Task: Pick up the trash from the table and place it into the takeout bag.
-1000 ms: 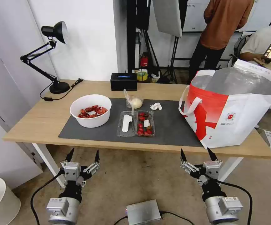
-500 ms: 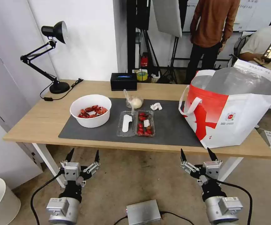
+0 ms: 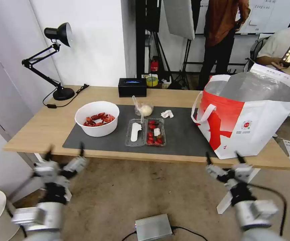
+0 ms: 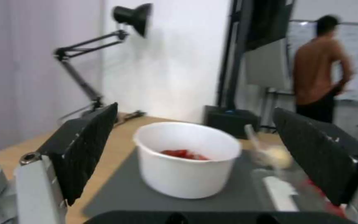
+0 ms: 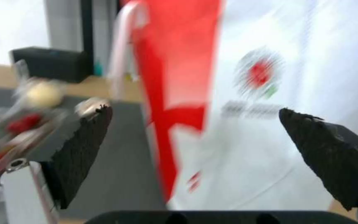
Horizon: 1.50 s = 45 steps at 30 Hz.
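**Both my grippers spread wide at the near table edge, nothing held**

From my head camera, my left gripper [image 3: 64, 154] is raised in front of the near edge of the table [image 3: 44, 129], its fingers wide apart and empty. My right gripper [image 3: 223, 159] sits at the near edge too, in front of the takeout bag [image 3: 252, 117], fingers likewise apart. On the dark mat [image 3: 185, 134] the white bowl of red shells [image 3: 97, 117] stands at the left, the clear tray of red fruits [image 3: 146, 132] lies open in the middle, the bagged cream bun [image 3: 144, 108] lies just beyond the tray, and the crumpled tissue [image 3: 167, 114] lies to the bun's right. The takeout bag stands open at the right end of the table. A black tissue box [image 3: 132, 87] sits at the far edge and a desk lamp [image 3: 56, 60] at the far left.

From my left wrist, the bowl [image 4: 187, 163] stands between my spread fingers [image 4: 85, 149], farther off, on the mat.

From my right wrist, the bag's red and white side [image 5: 245, 102] lies ahead between my parted fingers [image 5: 81, 152], with the bun [image 5: 42, 93] far left.
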Tool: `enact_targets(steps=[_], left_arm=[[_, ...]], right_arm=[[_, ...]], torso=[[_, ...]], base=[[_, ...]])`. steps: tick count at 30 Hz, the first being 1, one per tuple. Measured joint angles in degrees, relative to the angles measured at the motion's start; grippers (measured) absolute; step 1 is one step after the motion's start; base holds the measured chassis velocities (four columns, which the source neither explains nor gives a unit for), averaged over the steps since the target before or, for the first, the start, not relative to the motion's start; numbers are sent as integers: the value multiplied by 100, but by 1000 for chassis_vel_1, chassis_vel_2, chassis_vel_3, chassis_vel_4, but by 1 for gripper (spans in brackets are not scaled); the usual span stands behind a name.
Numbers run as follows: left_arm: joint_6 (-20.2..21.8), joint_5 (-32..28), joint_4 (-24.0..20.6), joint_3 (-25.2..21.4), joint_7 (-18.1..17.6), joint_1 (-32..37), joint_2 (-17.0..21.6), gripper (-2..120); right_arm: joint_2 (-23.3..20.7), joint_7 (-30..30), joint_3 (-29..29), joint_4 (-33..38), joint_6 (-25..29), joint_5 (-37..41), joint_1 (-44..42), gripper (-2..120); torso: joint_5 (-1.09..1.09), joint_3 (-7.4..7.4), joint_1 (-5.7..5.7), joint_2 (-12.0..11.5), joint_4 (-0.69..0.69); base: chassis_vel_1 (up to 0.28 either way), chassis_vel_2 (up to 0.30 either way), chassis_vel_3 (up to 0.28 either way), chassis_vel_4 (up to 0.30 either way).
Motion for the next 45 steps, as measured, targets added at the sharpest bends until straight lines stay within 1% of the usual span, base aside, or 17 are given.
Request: enact_targets(steps=[1, 2, 4, 6, 7, 10, 14, 17, 23, 28, 32, 33, 36, 37, 40, 41, 45], left_arm=[[-30, -50, 52, 7, 131, 9, 20, 100], [-30, -50, 52, 7, 131, 9, 20, 100], [-65, -103, 124, 33, 333, 45, 40, 100], [-88, -117, 190, 46, 447, 61, 44, 100], [-88, -117, 190, 46, 447, 61, 44, 100], [-108, -155, 316, -1, 515, 63, 64, 100], [-127, -192, 378, -57, 575, 73, 87, 100], [-140, -222, 434, -115, 612, 82, 108, 100], [-127, -273, 480, -102, 654, 83, 125, 100], [64, -322, 523, 164, 660, 28, 110, 100], [275, -174, 771, 559, 567, -283, 185, 100], [275, -174, 771, 559, 567, -283, 185, 100], [601, -464, 871, 857, 502, -409, 380, 100], [601, -464, 871, 857, 502, -409, 380, 100], [1023, -1200, 917, 1304, 360, -497, 665, 100], [1023, -1200, 917, 1304, 360, -497, 665, 100], [1464, -2279, 881, 1872, -5, -717, 869, 100]], right_arm=[[-222, 104, 174, 37, -147, 244, 105, 100], [-222, 104, 174, 37, -147, 244, 105, 100], [-539, 221, 362, 66, -295, 579, 257, 100], [-794, 209, 66, -29, -293, 796, 389, 100], [-794, 209, 66, -29, -293, 796, 389, 100], [-900, 196, -296, -49, -286, 879, 473, 100], [-919, 174, -519, -16, -291, 978, 522, 99], [-962, 154, -841, -94, -315, 1027, 708, 99], [-1040, 154, -1112, -189, -375, 1166, 898, 99], [-1112, 152, -1222, -269, -396, 1196, 974, 99], [-1205, 133, -1307, -349, -396, 1194, 1041, 99], [-1205, 133, -1307, -349, -396, 1194, 1041, 99], [-1266, 114, -1336, -402, -397, 1197, 1102, 99], [-1266, 114, -1336, -402, -397, 1197, 1102, 99], [-1293, 94, -1329, -424, -396, 1204, 1098, 99], [-1293, 94, -1329, -424, -396, 1204, 1098, 99], [-1289, 63, -1315, -424, -391, 1205, 1048, 99]], torso=[[0, 0, 0, 0, 1], [0, 0, 0, 0, 1], [-2, 0, 0, 0, -2], [1, 1, 0, -1, 2], [1, 1, 0, -1, 2], [-3, 0, 0, 0, 2], [-2, 0, 0, 0, 0], [-2, 0, -1, 0, 1], [-1, 0, -1, 0, 1], [-1, 0, -1, 0, 1], [-2, 0, 0, 0, 0], [-2, 0, 0, 0, 0], [-1, 0, -1, 0, 1], [-1, 0, -1, 0, 1], [-1, 0, 0, 0, 1], [-1, 0, 0, 0, 1], [-1, 0, 0, 0, 1]], base=[[0, 0, 0, 0], [0, 0, 0, 0], [0, 0, 0, 0], [0, 0, 0, 0], [0, 0, 0, 0], [0, 0, 0, 0], [0, 0, 0, 0], [0, 0, 0, 0], [0, 0, 0, 0], [0, 0, 0, 0], [0, 0, 0, 0], [0, 0, 0, 0], [0, 0, 0, 0], [0, 0, 0, 0], [0, 0, 0, 0], [0, 0, 0, 0], [0, 0, 0, 0]])
